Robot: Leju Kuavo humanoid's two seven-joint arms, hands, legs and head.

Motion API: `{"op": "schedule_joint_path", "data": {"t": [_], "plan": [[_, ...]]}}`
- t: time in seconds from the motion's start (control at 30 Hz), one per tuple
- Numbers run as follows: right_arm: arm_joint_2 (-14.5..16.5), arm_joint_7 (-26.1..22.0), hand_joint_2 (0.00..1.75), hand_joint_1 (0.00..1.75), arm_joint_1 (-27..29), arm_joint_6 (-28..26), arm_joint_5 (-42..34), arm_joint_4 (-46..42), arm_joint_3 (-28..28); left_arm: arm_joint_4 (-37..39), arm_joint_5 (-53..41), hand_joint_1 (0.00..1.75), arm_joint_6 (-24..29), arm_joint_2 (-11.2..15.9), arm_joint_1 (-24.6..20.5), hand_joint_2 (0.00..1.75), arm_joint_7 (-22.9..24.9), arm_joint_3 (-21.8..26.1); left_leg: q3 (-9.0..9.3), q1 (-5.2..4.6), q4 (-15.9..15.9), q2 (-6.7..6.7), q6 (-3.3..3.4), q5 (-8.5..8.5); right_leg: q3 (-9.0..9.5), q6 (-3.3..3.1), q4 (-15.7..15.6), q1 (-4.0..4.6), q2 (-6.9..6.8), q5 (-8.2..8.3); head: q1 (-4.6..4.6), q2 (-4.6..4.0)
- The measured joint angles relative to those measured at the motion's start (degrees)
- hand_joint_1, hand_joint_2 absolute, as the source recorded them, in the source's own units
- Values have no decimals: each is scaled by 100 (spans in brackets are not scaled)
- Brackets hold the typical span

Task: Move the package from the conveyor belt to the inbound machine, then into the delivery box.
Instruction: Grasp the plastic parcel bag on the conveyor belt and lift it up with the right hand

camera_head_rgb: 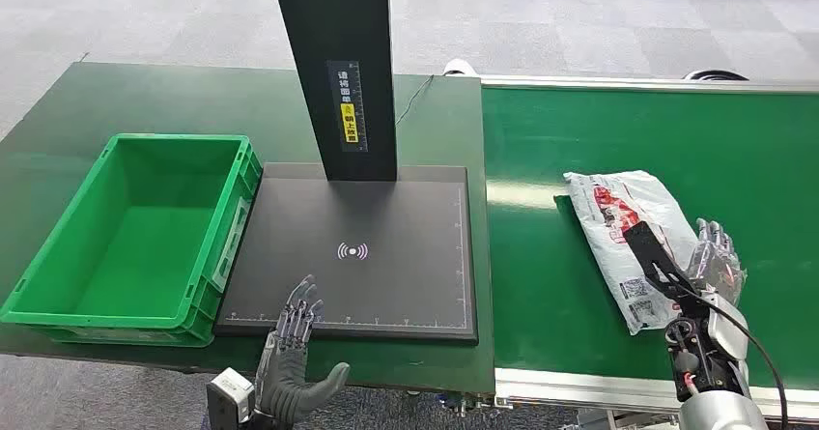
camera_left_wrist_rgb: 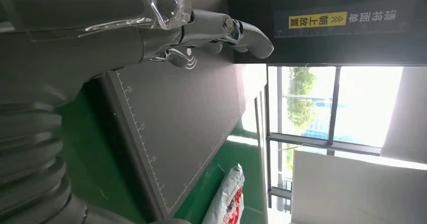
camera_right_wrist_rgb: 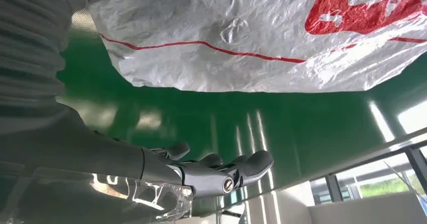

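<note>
Lying on conveyor belt (camera_head_rgb: 599,353) near front edge, package (camera_head_rgb: 628,227) sat beside right hand (camera_head_rgb: 713,261), fingers spread, empty per wrist cam; left hand (camera_head_rgb: 295,348) splayed too.

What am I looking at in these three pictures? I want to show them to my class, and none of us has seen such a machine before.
It is a humanoid robot with two silver arms, each ending in a many-fingered hand. The wide picture is from its head, looking down. The other two come from cameras at its wrists, so they appear turned.

In front stands a green crate, then a black scanning pad with a dark post, then a green conveyor belt. A white plastic package with red print lies on the belt.

The left hand hovers open at the pad's near edge. The right hand is open beside the package, apparently not gripping it yet. Nothing is held.
</note>
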Motion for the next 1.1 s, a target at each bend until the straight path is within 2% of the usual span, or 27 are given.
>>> {"op": "schedule_joint_path", "data": {"t": [0.13, 0.27, 0.37, 0.53, 0.57, 0.67, 0.7, 1.1], "plan": [[-22, -2, 175, 0, -123, 320, -81, 169, -42, 0, 0, 0, -10, 0, -2, 175, 1, 9, 0, 0, 0, -1, 0, 0, -1, 0, 0, 0, 0, 0, -1, 0], [-55, 103, 175, 0, -257, 1325, -115, 456, -73, 0, 1, 0, -71, 0, -9, 175, 5, 16, 0, 1, 0, -4, 0, 0, -1, 0, 0, 1, 0, 0, -1, -1], [-56, 301, 175, 0, -283, 1874, 21, 632, -64, 1, -1, 0, -102, 0, -30, 175, 43, 20, 0, 1, 0, -6, 0, 0, -1, 0, 0, 1, -1, 0, 0, -1], [-37, 575, 175, 0, -309, 2250, 207, 813, -12, 6, -9, 0, -146, 0, -113, 175, 86, 20, 1, 1, 0, -7, 0, 0, 2, 0, 0, 1, -3, -1, -1, 0], [-30, 621, 175, 31, -322, 2265, 227, 833, -7, 7, -9, 0, -159, -1, -124, 175, 90, 20, 2, 1, 0, -7, 0, 0, 2, 0, 0, 1, -3, -1, -1, -1], [3, 728, 175, 162, -346, 2281, 272, 888, 4, 16, -9, 0, -186, -2, -166, 175, 102, 20, 5, 1, 0, -7, 0, 0, 6, 0, 0, 1, -7, -1, -1, -1], [14, 745, 175, 175, -348, 2281, 280, 907, 12, 22, -9, 0, -189, -2, -182, 175, 104, 20, 7, 1, 0, -7, 0, 0, 8, 0, 0, 1, -8, -1, -1, -1], [85, 633, 175, 175, -479, 1835, 332, 931, 38, 67, -9, 0, -198, -2, -212, 175, 104, 22, 23, 1, 0, -8, 0, 0, 26, 0, 0, 1, -10, -1, 1, 0]]}}
